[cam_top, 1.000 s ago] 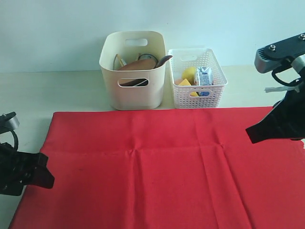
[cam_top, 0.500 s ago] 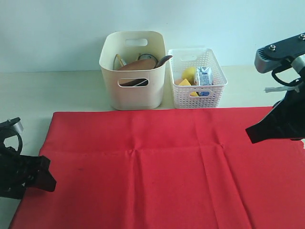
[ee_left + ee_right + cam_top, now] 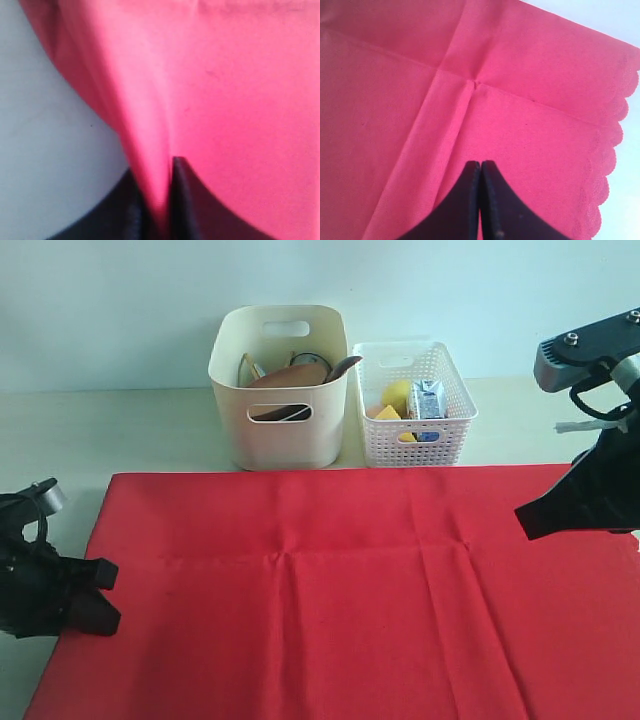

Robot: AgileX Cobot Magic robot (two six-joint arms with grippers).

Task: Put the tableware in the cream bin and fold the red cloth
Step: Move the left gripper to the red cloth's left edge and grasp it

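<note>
The red cloth lies spread over the front of the table, its scalloped edge showing in the right wrist view. At the cloth's left edge my left gripper is closing on a raised fold of the red cloth, which runs between its black fingers. My right gripper hangs shut and empty above the cloth's right part. The cream bin stands at the back. Tableware sits inside it, including a brown wooden plate and a spoon.
A white perforated basket stands right of the cream bin, holding yellow food and a blue milk carton. Bare table lies to the left of the bins and the cloth. A pale wall rises behind.
My left gripper has moved in towards the cloth's left edge and is closing on it, pulling that edge slightly inward. The right arm has not moved.
</note>
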